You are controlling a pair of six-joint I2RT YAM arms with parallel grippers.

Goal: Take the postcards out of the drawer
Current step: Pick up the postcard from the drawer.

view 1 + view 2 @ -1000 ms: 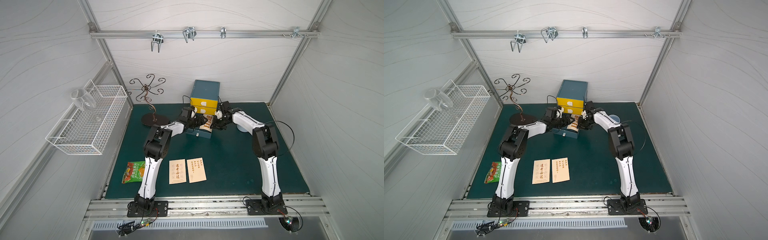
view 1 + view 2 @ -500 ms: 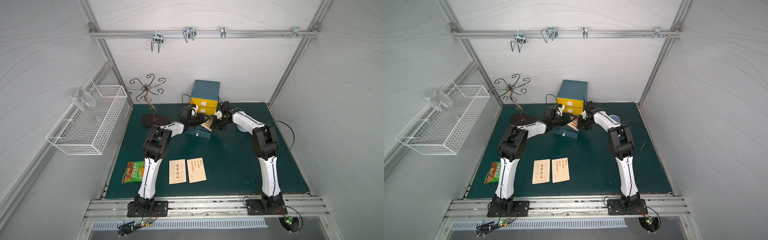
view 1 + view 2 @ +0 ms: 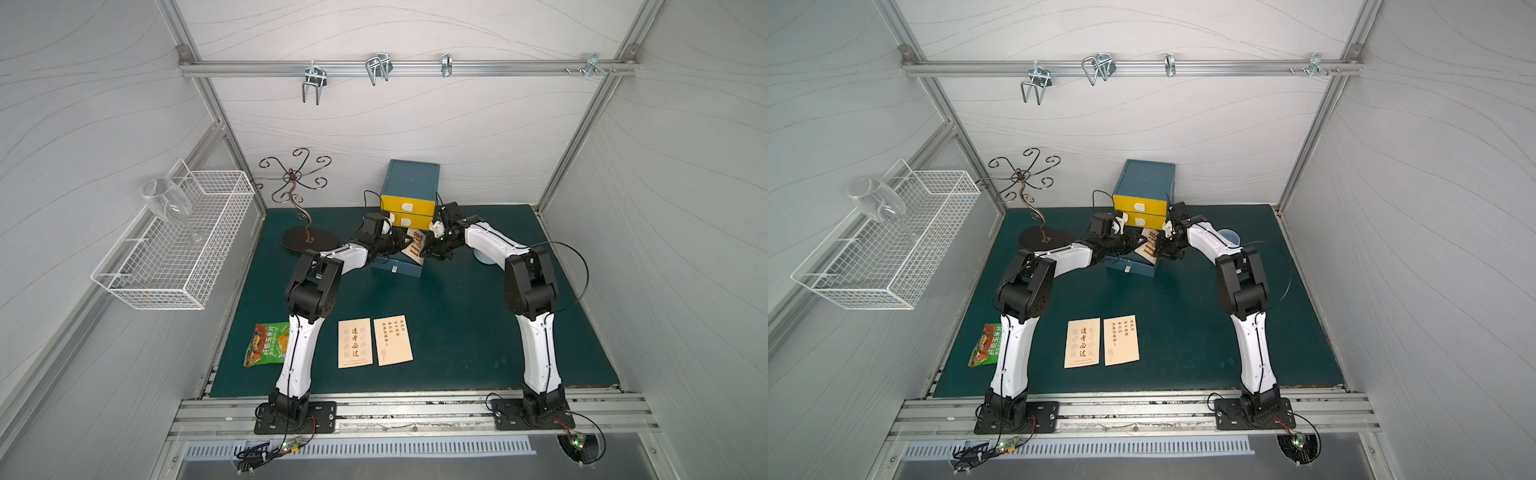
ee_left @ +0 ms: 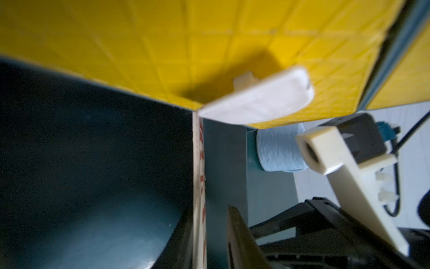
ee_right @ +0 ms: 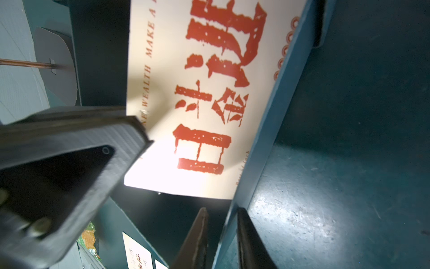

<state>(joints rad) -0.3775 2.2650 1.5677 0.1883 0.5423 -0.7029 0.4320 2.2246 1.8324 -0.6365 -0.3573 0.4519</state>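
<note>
Straddling the tilted postcard (image 4: 199, 186), my left end effector (image 4: 209, 207) has its fingers drawn close. The card's edge lies against one finger (image 4: 181, 240) and a thin gap shows before the other (image 4: 239, 235), so I cannot tell whether the pinch is made. In the right wrist view a ribbed pad (image 5: 111, 149) of that end effector overlaps one long edge of the card. The card's bold red-brown characters face up, and its opposite edge leans on the side wall of the drawer (image 5: 267, 130).

My right end effector (image 5: 222, 212) is just across the card, its two fingers pressed close on either side of that same wall, clamping the drawer.

The drawer stands open at the foot of a small teal cabinet (image 3: 411, 178), under two closed yellow drawer fronts (image 3: 409, 203). A white pull tab (image 4: 256, 97) sits just above my left end effector. To the right of my right end effector a pale blue cup (image 3: 1229, 237) stands on the bench (image 3: 457, 332).

Well back toward my bases, two more postcards (image 3: 354, 343) lie flat side by side between my arms. A green-and-orange snack packet (image 3: 266, 345) lies to their left. Left of my left end effector stands a scrolled metal stand (image 3: 305, 240). Further left, a white wire basket (image 3: 228, 249) holds a wine glass (image 3: 164, 201).
</note>
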